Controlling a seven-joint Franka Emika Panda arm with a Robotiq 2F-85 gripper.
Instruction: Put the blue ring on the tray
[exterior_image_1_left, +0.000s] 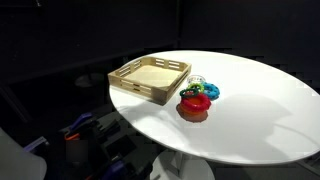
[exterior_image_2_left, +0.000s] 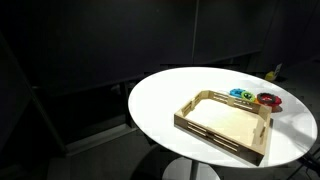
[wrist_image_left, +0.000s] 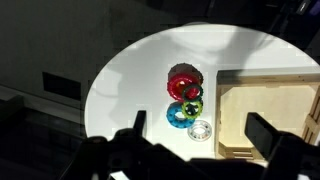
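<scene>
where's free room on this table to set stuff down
The tray is bare inside. The table is bare across the wide stretch beyond the rings, away from the tray. It is crowded only where the rings bunch beside the tray.

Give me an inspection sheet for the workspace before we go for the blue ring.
Surface: round white table, carrying a tray and several rings.
Job's things: blue ring lies on the table beside the wooden tray, not in it; nothing lies in the tray.
Clutter: red ring, two green rings and clear ring, clustered with the blue one.
Grippers: gripper open above the rings, holding nothing.
Cables: nothing seen.
Surroundings: dark room; small yellow object beyond the table's edge, too small to identify.
</scene>
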